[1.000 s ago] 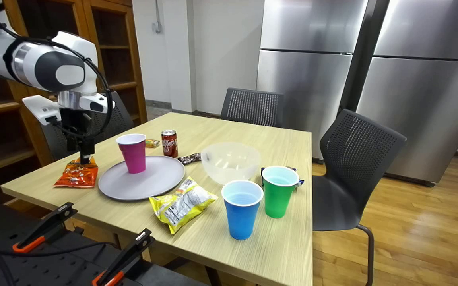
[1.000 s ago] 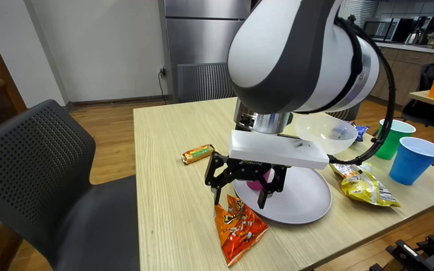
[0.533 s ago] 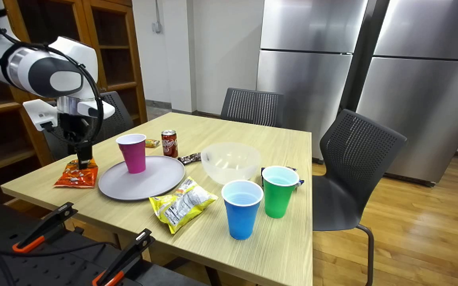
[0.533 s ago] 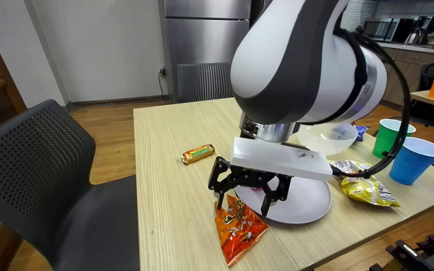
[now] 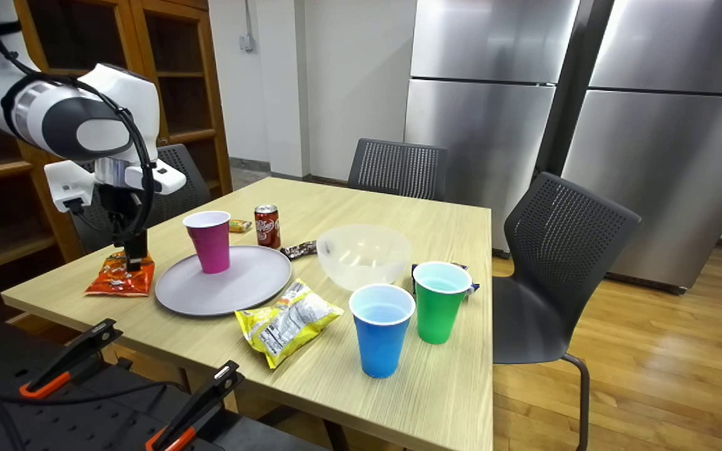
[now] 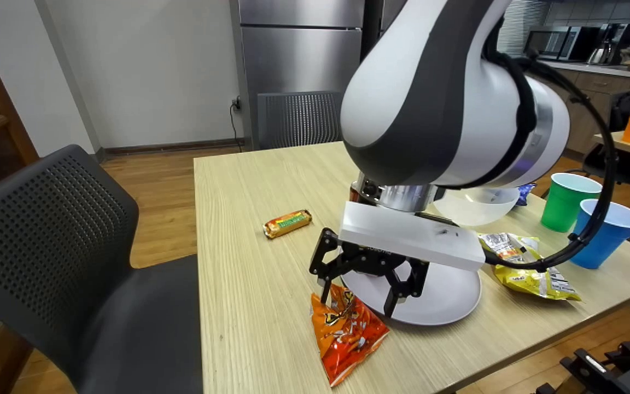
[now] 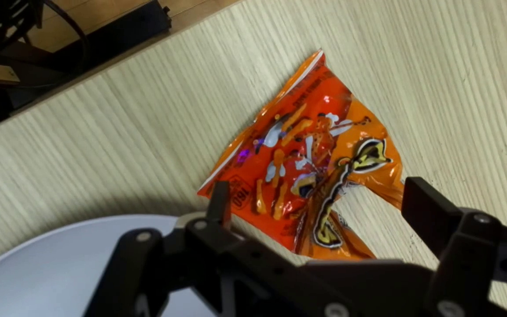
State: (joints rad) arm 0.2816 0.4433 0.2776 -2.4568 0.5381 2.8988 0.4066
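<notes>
Just below the gripper [image 6: 356,303] lies an orange and red snack bag [image 7: 275,171], resting on the pale wooden table [image 6: 233,191] with its orange end creased and folded. The two fingers [image 7: 427,211] stand wide apart over it: in the wrist view, one tip shows across the corner nearest the round grey plate [image 6: 451,298], the other beside the opposite corner. Whether either tip touches the snack bag cannot be told.

Close by the gripper, next to the snack bag, the plate has its rim just behind one fingertip in an exterior view. An upright pink cup [image 5: 212,250] stands on it. Also near the gripper, farther in over the table, lies a gold snack packet [image 6: 287,223]. Past the plate from the gripper, a red soda can [image 5: 267,228] stands upright, and a brown candy bar [image 5: 299,250] lies between it and a cloudy plastic bowl [image 5: 361,275]. A yellow chip bag [image 5: 289,322] lies just beside the plate, on the side away from the gripper. Farthest from the gripper on this table, a blue cup [image 5: 381,341] and a green cup [image 5: 438,313] stand upright near each other, with a dark blue packet [image 6: 525,192] partly hidden behind the green one. Above the gripper is the white and grey arm [image 6: 386,104].
</notes>
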